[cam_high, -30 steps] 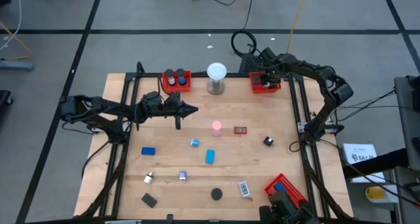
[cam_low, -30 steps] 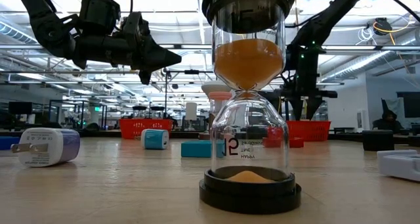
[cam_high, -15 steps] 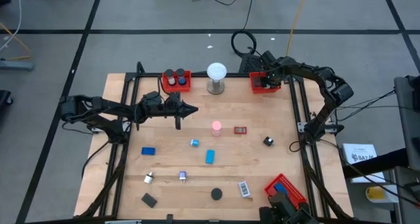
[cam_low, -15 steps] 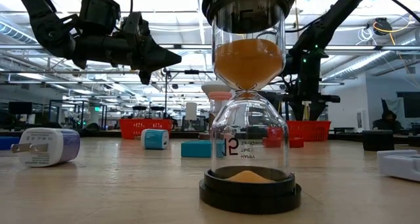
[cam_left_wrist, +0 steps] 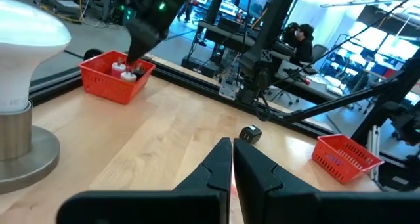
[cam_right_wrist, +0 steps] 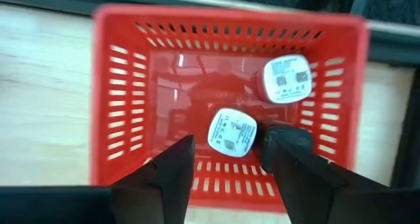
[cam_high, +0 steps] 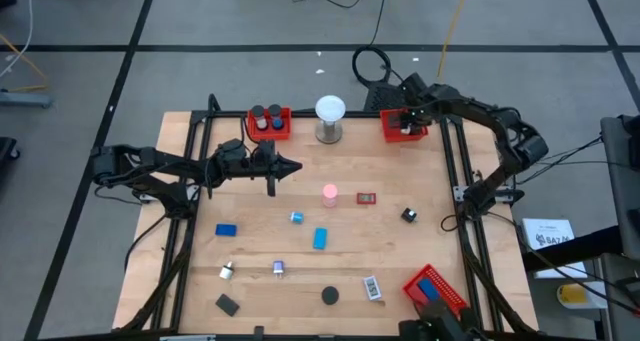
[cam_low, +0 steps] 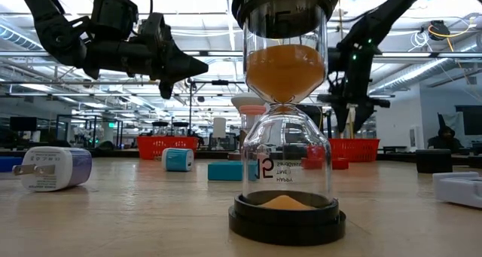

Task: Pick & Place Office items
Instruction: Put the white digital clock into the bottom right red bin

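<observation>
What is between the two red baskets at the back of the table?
The white globe on its metal base stands between the left basket and the right basket, seen in the high view.

Tabletop, centre of the high view: pale wood, smooth, matt, visible grain. Tray filling the right wrist view: red plastic mesh, slightly glossy, holding two white plugs of smooth plastic with printed labels. Globe, left edge of the left wrist view: matt white on a brushed metal base. Hourglass, centre of the low view: clear glossy glass, orange sand, black plastic caps.
</observation>
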Tool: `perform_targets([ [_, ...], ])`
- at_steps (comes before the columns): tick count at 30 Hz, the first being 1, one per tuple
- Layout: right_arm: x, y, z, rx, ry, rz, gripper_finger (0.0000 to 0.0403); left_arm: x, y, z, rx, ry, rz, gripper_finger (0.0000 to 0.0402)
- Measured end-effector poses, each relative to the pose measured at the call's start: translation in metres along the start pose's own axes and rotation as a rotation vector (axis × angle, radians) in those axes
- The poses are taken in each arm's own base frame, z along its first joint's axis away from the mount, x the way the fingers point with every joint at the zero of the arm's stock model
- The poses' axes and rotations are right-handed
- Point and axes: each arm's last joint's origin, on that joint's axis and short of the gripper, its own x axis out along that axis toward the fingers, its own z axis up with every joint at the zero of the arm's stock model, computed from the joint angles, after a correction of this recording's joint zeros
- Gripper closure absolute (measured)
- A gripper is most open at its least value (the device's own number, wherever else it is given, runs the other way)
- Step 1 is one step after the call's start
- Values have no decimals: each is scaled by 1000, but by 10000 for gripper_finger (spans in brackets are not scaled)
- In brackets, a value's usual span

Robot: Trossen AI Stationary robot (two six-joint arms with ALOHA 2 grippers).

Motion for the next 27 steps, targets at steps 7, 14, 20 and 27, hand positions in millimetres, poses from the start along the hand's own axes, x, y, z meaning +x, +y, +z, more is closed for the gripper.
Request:
perform_targets([
  [7,-48,16,-13,-141,-138,98,289,0,0,0,-53,0,0,398],
  [14,-77,45,-39,-273,-303,261,373,0,0,0,-58,-2,4,379],
  [20,-72,63,-73,-335,-409,469,395,0,1,3,-117,-45,40,378],
  [27,-61,73,-109,-427,-449,644,396,0,1,5,-148,-80,76,378],
])
